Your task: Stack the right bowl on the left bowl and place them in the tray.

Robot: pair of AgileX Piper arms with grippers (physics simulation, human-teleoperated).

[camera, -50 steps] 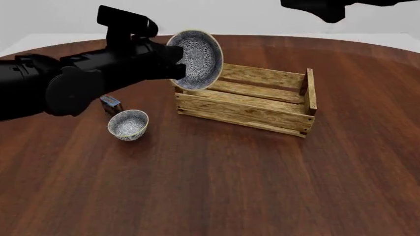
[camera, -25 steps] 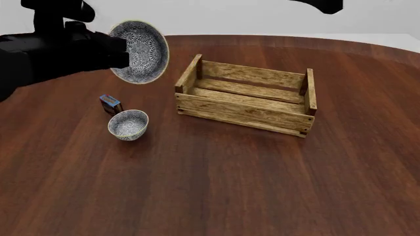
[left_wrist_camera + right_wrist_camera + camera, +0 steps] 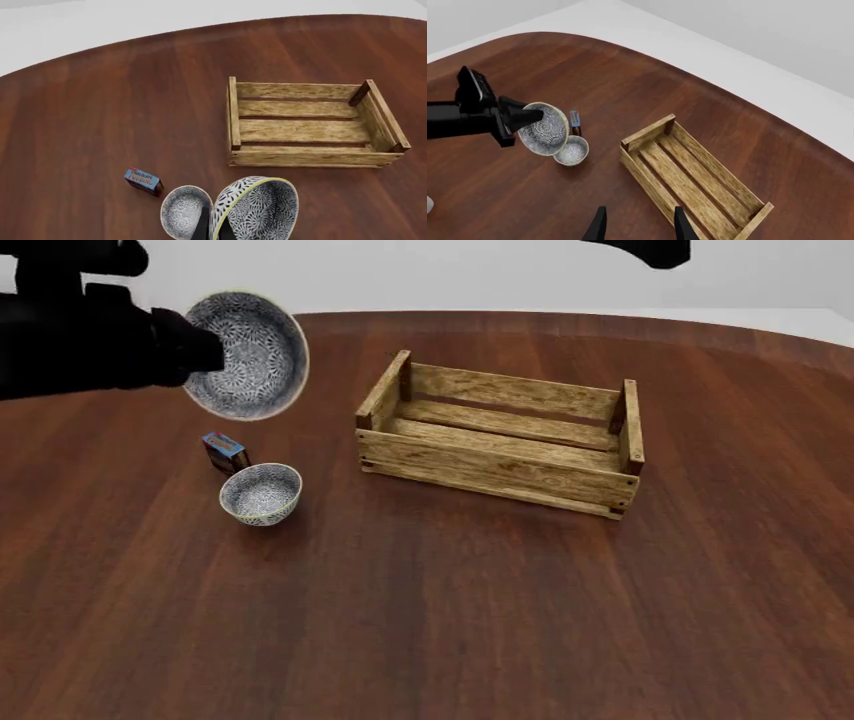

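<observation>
The right bowl [image 3: 244,355], speckled with a cream-yellow rim, hangs tilted on its side in the air with my left gripper [image 3: 198,348] shut on its rim. In the left wrist view this bowl [image 3: 260,210] sits right beside the left bowl [image 3: 183,212]. The left bowl [image 3: 260,492] stands upright on the table, below and slightly right of the held one. The empty tray [image 3: 494,466] lies right of both bowls. My right gripper [image 3: 639,229] hovers high above the table, open and holding nothing; the held bowl [image 3: 544,129], left bowl [image 3: 572,150] and tray [image 3: 647,131] show below it.
A small blue box [image 3: 224,451] stands just behind the left bowl, also visible as the blue box [image 3: 143,181] in the left wrist view. The brown round table [image 3: 441,620] extends toward me. A part of the right arm [image 3: 647,250] shows at the top edge.
My left arm has carried the right bowl leftward, from over the tray's left end to above and behind the left bowl. The left bowl, box and tray have not moved.
</observation>
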